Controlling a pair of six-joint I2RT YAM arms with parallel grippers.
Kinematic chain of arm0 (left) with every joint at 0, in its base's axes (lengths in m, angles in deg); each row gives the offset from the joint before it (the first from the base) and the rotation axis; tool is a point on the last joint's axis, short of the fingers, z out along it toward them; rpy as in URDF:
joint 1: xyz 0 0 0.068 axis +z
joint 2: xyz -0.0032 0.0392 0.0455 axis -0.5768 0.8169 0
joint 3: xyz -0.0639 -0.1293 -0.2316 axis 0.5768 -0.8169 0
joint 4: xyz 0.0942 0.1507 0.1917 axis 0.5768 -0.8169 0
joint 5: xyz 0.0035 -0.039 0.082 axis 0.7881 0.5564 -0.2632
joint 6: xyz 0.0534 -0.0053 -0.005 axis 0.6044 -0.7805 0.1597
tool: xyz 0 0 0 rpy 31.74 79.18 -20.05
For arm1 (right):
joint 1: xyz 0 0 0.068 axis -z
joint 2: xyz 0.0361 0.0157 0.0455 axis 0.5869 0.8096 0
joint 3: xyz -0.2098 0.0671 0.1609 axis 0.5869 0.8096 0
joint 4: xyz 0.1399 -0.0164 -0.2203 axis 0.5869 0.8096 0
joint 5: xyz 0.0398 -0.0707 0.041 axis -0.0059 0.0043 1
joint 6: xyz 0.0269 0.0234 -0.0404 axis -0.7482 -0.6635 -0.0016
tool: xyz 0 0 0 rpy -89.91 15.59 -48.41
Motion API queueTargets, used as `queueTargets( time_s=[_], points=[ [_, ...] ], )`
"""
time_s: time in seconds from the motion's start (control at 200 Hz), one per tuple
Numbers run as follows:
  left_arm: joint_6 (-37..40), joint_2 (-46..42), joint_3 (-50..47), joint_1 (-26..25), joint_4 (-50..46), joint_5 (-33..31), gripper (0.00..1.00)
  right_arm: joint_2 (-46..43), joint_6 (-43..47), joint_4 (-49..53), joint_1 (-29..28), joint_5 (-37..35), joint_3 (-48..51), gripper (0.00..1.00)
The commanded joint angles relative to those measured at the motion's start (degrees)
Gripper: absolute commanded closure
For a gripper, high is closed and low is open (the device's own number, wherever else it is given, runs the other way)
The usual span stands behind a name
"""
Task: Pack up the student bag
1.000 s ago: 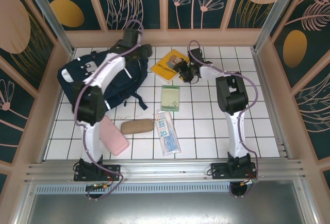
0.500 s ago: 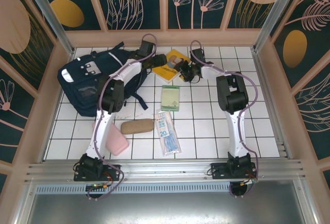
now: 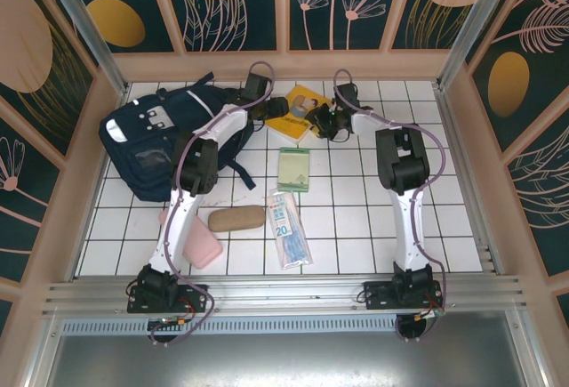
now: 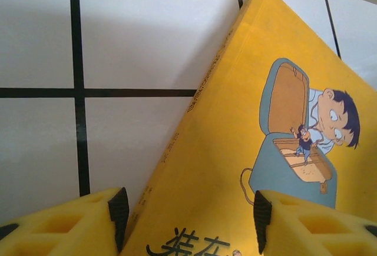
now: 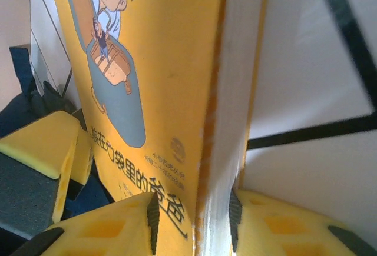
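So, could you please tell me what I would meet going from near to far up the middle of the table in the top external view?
clear packet marked 20 → green notepad → yellow book

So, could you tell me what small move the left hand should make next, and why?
Probably ease the left hand down and close it on the spine edge of the yellow book. Its fingers are open and straddle that edge, while the right hand seems to clamp the page edge; a second grip would steady it for the navy backpack.
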Motion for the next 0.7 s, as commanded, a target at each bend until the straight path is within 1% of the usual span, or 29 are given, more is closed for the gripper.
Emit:
queueTargets(
  time_s=[0.0, 0.14, 0.22, 0.36, 0.505, 0.636, 0.696],
  points=[
    [0.7, 0.9, -2.9, -3.4, -2.4, 4.1, 0.44, 1.1, 0.3, -2.1, -0.3, 4.4, -3.7, 0.66],
    [1.4, -0.3, -5.9, -3.6, -1.3, 3.7, 0.46, -0.7, 2.4, -0.5, -0.3, 3.5, -4.5, 0.69],
    [1.5, -0.6, -6.9, -3.7, -1.0, 4.2, 0.48, -0.7, 4.6, 1.9, -0.4, 2.9, -6.6, 0.69],
    [1.3, -1.4, -8.6, -4.1, 0.3, 5.8, 0.49, 2.0, 7.2, 6.2, -0.8, 3.4, -11.4, 0.7],
    [1.0, -2.4, -9.7, -4.9, 1.7, 7.3, 0.5, 3.9, 7.1, 5.2, -1.0, 4.9, -12.4, 0.71],
    [0.0, -3.6, -11.1, -5.0, 2.4, 7.7, 0.51, 4.9, 7.1, 5.7, -1.0, 5.3, -12.8, 0.75],
    [-0.7, -4.8, -12.4, -4.9, 3.1, 7.9, 0.51, 4.6, 7.4, 5.9, -0.9, 4.7, -12.2, 0.8]
  ],
)
